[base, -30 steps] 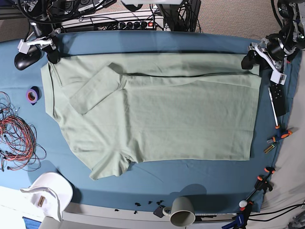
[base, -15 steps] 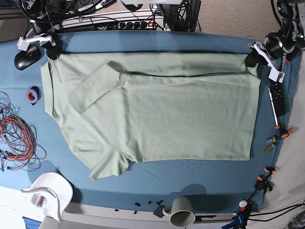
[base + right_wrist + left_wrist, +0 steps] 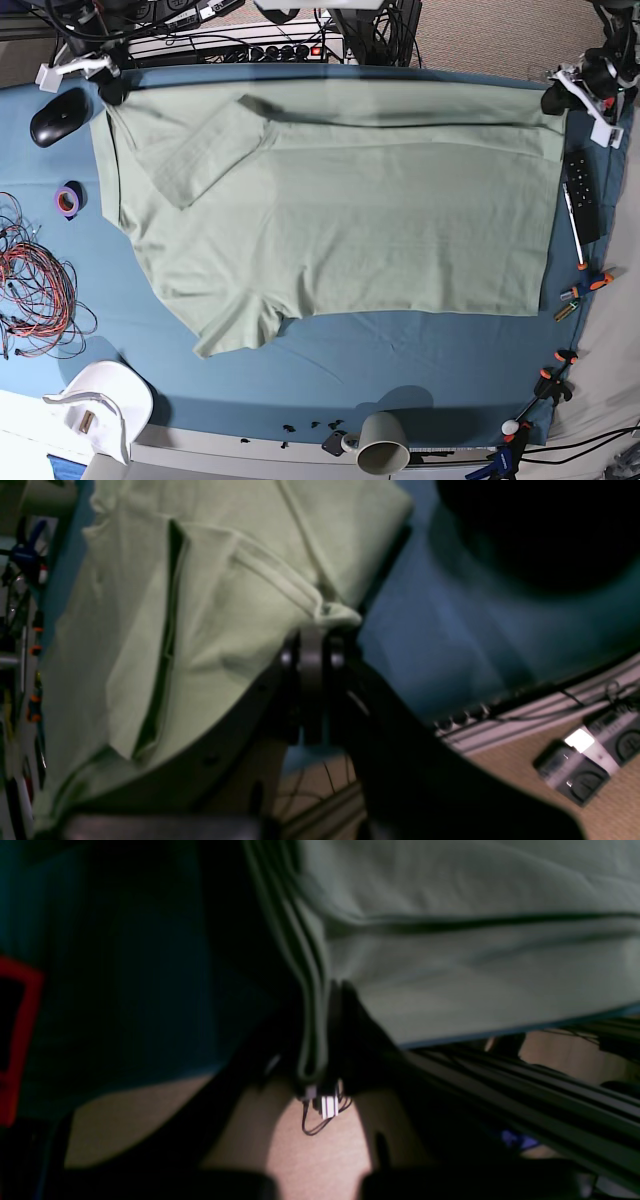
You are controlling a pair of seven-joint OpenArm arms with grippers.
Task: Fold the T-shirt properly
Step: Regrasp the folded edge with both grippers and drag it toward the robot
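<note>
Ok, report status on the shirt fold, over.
Left gripper and right gripper shut on the shirt's far corners. Shirt spread flat, one sleeve folded in. Mouse near right gripper.

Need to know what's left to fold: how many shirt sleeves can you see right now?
2. One sleeve lies folded over the T-shirt near the right gripper; the other sleeve sticks out at the near-left edge.

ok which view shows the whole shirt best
The base view: the shirt lies spread across the table, both sleeves visible. The wrist views show only pinched corners, one in the left gripper, one in the right gripper.
</note>
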